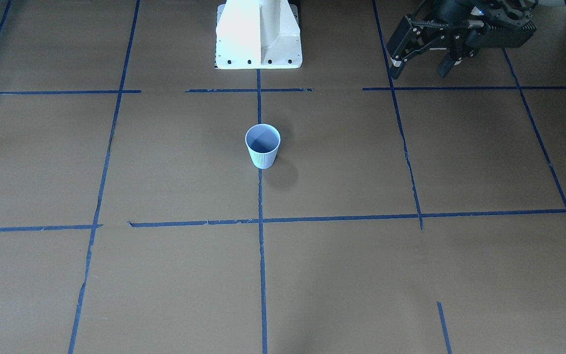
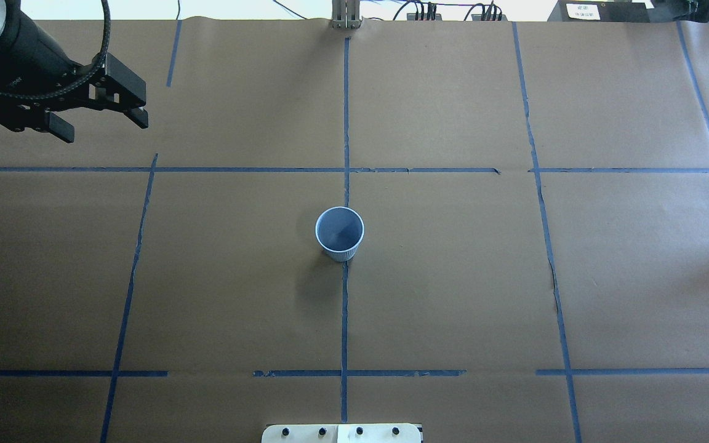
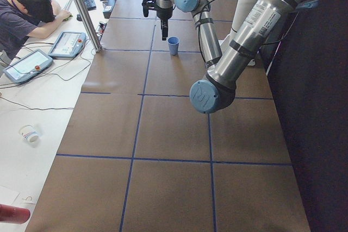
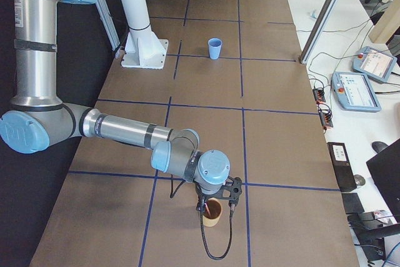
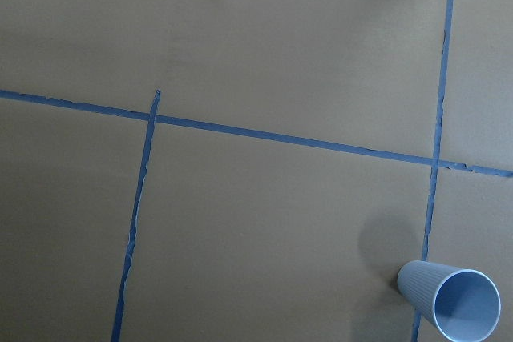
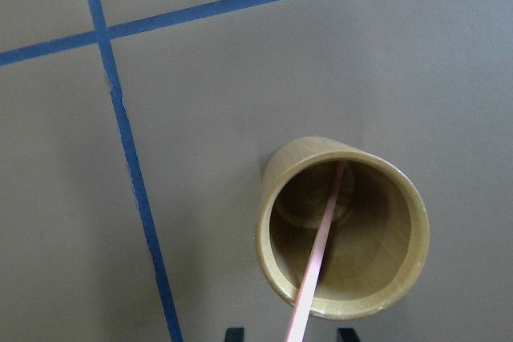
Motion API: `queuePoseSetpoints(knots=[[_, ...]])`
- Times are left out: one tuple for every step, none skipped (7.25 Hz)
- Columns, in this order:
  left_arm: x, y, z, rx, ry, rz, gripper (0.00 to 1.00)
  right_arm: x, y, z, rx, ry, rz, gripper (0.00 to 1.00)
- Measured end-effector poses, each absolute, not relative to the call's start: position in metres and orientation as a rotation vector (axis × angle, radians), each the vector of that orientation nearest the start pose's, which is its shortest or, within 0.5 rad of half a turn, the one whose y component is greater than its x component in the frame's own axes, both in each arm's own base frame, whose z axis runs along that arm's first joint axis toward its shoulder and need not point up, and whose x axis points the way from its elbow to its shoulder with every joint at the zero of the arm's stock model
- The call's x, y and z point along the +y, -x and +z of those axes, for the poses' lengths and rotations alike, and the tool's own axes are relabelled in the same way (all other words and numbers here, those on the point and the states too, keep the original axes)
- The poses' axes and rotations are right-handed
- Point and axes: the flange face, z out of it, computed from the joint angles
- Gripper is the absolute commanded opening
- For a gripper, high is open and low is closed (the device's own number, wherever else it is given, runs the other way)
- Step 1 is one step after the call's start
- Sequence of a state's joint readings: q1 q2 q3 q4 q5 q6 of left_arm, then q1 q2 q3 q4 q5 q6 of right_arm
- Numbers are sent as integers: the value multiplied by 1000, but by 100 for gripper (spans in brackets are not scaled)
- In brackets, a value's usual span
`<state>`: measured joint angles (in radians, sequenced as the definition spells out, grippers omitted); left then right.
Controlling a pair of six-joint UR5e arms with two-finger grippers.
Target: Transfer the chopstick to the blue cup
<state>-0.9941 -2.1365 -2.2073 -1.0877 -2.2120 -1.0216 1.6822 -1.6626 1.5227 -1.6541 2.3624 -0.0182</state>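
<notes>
The pale blue ribbed cup (image 1: 262, 146) stands upright and empty at the table's middle; it also shows in the overhead view (image 2: 340, 232) and at the left wrist view's lower right (image 5: 450, 302). A pale pink chopstick (image 6: 321, 238) leans inside a tan cup (image 6: 385, 238) near the table's right end (image 4: 211, 212). My right gripper (image 6: 288, 335) hangs just above that cup, open, with the chopstick passing between its fingertips (image 6: 232, 334). My left gripper (image 2: 101, 125) is open and empty, held high over the far left part of the table (image 1: 420, 68).
Blue tape lines grid the brown paper table. The white robot base (image 1: 258, 34) stands at the near edge. An operators' desk with tablets (image 4: 359, 92) runs along the far side, and a person (image 3: 27, 14) leans on it.
</notes>
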Motion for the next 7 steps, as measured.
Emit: queuePoseSetpoints(knots=[[-456,-208,150,925,-45,-182,100,-419,-108,733,-802,173,176,49],[-455,-208,150,925,-46,-182,100,-416,-106,736,-803,182,177,46],[-454,-207,150,926,-46,-181,100,-413,-105,738,-805,190,177,29],[-453,-207,149,927,-46,-180,100,-412,-104,738,-808,195,179,15],[-453,-207,149,927,-45,-180,100,-412,-103,738,-811,197,179,8],[-453,-207,149,928,-44,-181,100,-412,-103,738,-813,196,175,5],[-453,-207,149,928,-44,-181,100,-412,-103,737,-814,193,173,5]])
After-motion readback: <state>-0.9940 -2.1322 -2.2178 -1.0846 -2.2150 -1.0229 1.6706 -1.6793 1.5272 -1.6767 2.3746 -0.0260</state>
